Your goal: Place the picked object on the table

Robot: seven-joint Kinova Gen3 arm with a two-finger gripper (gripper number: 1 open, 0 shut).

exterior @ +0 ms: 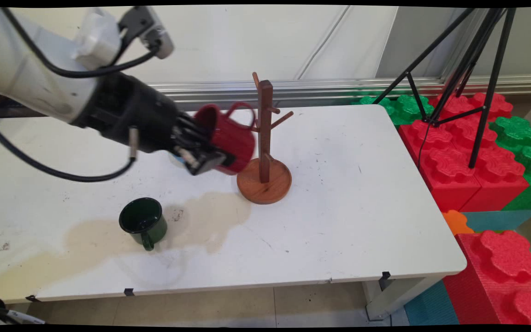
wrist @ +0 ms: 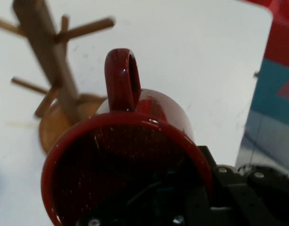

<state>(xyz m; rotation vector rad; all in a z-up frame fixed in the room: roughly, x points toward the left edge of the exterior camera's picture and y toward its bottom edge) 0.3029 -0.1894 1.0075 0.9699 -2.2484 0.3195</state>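
Observation:
My gripper [exterior: 210,150] is shut on a red mug [exterior: 228,136], gripping its rim with one finger inside. The mug is held tilted in the air, its handle [exterior: 240,108] pointing up beside the wooden mug tree [exterior: 265,138]. In the hand view the red mug [wrist: 130,155] fills the lower middle, its handle [wrist: 122,77] upward, with the mug tree [wrist: 45,70] to the upper left. The handle is close to the tree's pegs, but no peg passes through it. A dark green mug [exterior: 143,223] stands upright on the table in front of and to the left of the tree.
The mug tree's round base [exterior: 264,182] sits mid-table. The arm's tan shadow [exterior: 201,221] spreads over the white table [exterior: 362,207] around the green mug. Red and green foam blocks [exterior: 477,166] and a black tripod [exterior: 468,69] stand off the table's right side.

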